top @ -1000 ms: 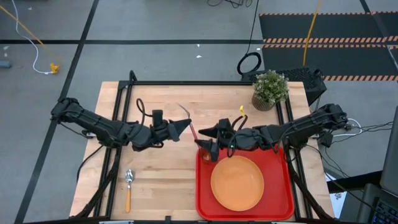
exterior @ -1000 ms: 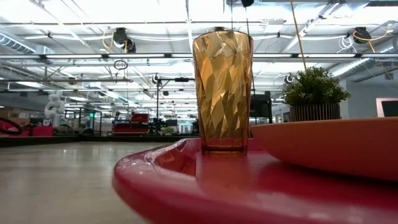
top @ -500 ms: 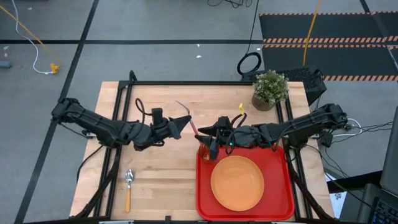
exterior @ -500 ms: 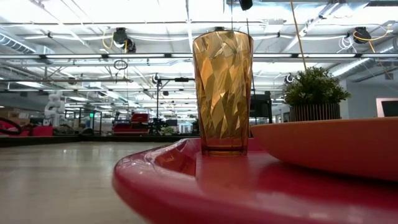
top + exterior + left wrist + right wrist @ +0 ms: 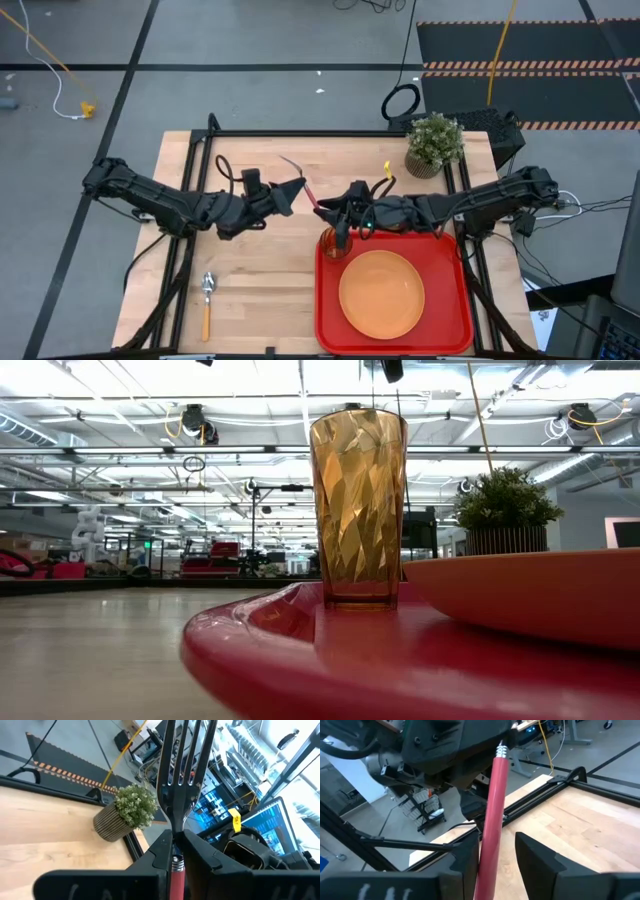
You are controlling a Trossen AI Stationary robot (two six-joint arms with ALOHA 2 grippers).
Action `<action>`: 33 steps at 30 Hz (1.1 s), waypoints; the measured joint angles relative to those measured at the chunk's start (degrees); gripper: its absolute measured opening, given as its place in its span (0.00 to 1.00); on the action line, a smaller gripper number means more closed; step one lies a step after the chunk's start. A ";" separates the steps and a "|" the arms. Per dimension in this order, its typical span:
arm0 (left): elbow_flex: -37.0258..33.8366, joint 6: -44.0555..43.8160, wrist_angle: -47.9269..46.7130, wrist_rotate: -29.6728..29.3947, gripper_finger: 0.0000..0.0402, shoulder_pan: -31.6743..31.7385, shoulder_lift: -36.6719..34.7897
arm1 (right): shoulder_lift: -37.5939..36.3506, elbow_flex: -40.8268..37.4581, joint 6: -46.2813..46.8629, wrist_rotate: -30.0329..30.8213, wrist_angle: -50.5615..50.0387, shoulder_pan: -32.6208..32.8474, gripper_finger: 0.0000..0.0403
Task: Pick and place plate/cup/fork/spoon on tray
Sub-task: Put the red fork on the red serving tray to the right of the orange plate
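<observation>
The fork [image 5: 303, 186] hangs in the air over the table's middle, with its silver tines [image 5: 183, 755] toward the far side. My left gripper [image 5: 296, 190] is shut on it. The fingers of my right gripper [image 5: 495, 844] are apart and stand on either side of the fork's pink-red handle [image 5: 491, 815], over the tray's far left corner. The amber cup [image 5: 332, 243] stands upright in that corner of the red tray [image 5: 462, 325]. Beside the cup, the orange plate [image 5: 381, 293] lies flat on the tray. The spoon [image 5: 207, 300] lies on the table at the near left. My left gripper pinches the fork's neck [image 5: 173, 851], where the metal meets the pink-red handle, between its two fingers. The fingers come level from the table's left and lie across the fork. The fork is lifted clear of the table. I cannot tell whether a finger [image 5: 466, 862] of my right gripper touches the handle.
A potted green plant [image 5: 434, 142] stands at the table's far right corner. Black frame rails [image 5: 300, 133] run along the far edge and down both sides. Bare wood lies between the spoon and the tray.
My right gripper has moved a little toward the far edge, away from the cup and up to the fork's handle. My left gripper has carried the fork a little toward the far edge, still shut on it. Cup and plate have stayed put.
</observation>
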 joint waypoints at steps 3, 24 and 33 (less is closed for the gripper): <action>0.00 -0.01 0.17 -0.22 0.09 0.03 0.00 | 0.00 0.00 0.00 -0.17 0.00 -0.70 0.27; 0.00 2.03 2.50 0.47 0.10 0.01 0.00 | -0.31 -0.02 1.11 -4.26 0.00 -2.56 0.03; 0.02 6.06 2.52 4.38 0.39 -0.05 -2.60 | -7.87 -0.07 6.70 -6.19 -13.09 -2.69 0.03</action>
